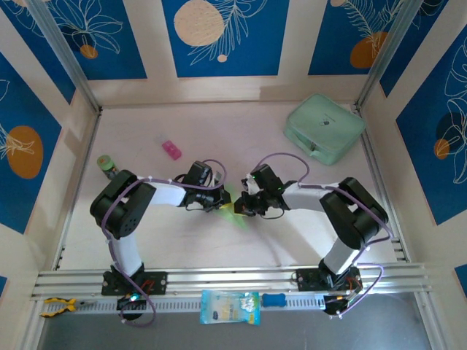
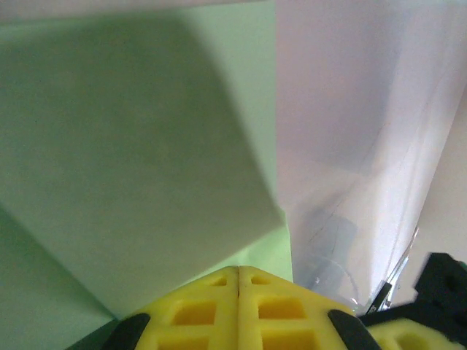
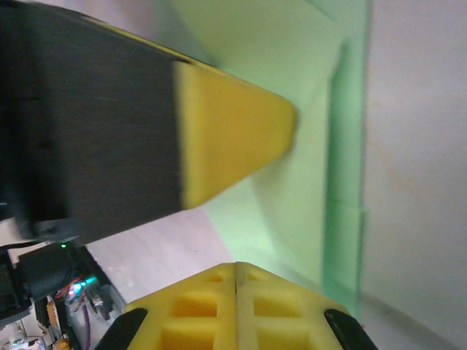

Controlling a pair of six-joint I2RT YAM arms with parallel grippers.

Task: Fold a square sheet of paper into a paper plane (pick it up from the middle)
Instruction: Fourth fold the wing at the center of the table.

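Left gripper and right gripper: both have their yellow pads closed flush together, tips down at the sheet of paper. I cannot tell whether either nips an edge of the sheet or only presses on it.

The sheet lies on the table between the two grippers, at the near middle of the work area. It is no longer a flat square. The left wrist view shows a flap with a slanted edge lying over a lower layer, and the right wrist view shows stacked green layers with a straight long edge. One pad of the left gripper reaches across that view just above the paper.

I judge the step in hand to be an early or middle fold, with the closed tips setting a crease. No dart shape is visible yet.

The next move, as I read it, calls for one gripper to pin the folded layers. The other must open, catch a free edge and bring it over without dragging the thin sheet.

Further out, well apart from the work, a mint case sits at the far right corner and a small pink object at the far left.
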